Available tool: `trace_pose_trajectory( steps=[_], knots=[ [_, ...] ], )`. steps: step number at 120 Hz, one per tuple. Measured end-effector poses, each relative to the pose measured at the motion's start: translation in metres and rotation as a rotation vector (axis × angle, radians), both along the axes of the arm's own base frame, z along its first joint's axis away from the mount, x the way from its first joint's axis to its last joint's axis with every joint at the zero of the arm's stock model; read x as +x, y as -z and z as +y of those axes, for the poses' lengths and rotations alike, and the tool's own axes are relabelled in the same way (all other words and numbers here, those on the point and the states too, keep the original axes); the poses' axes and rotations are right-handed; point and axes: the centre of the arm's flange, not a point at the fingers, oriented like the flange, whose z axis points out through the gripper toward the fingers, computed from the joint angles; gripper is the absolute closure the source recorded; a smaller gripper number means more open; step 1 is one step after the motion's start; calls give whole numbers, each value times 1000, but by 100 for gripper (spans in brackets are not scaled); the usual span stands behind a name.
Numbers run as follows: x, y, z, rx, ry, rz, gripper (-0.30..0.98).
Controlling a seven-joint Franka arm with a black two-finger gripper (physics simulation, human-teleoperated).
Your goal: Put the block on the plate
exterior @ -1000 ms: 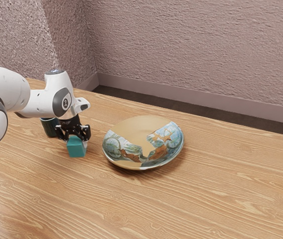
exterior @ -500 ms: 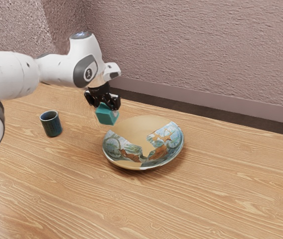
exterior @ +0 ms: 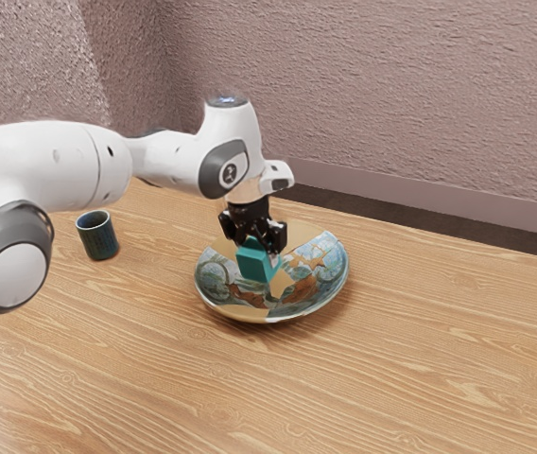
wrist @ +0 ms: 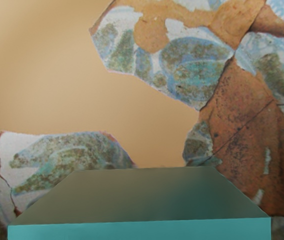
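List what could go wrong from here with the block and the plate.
The block looks tilted in the jaws over the plate, so if let go like this it might land on an edge and tip or roll.

The plate curves up toward its rim, so the block could slide a little after release.

I can't tell how much gap is left under the block: going lower blindly might press it into the plate, and opening too early might drop it.

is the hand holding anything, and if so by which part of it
Yes, the hand holds the teal block by its upper part, gripped from two opposite sides.
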Motion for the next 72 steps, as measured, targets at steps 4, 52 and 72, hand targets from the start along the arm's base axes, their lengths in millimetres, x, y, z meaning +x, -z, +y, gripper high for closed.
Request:
trace_pose_trajectory(
  steps=[4, 52, 72],
  knots=[
    [0, 2, 0, 0, -3, 3, 28],
    [-4, -16, -3, -1, -17, -7, 5],
    [-70, -160, -17, -7, 46, -88, 2]
  ],
)
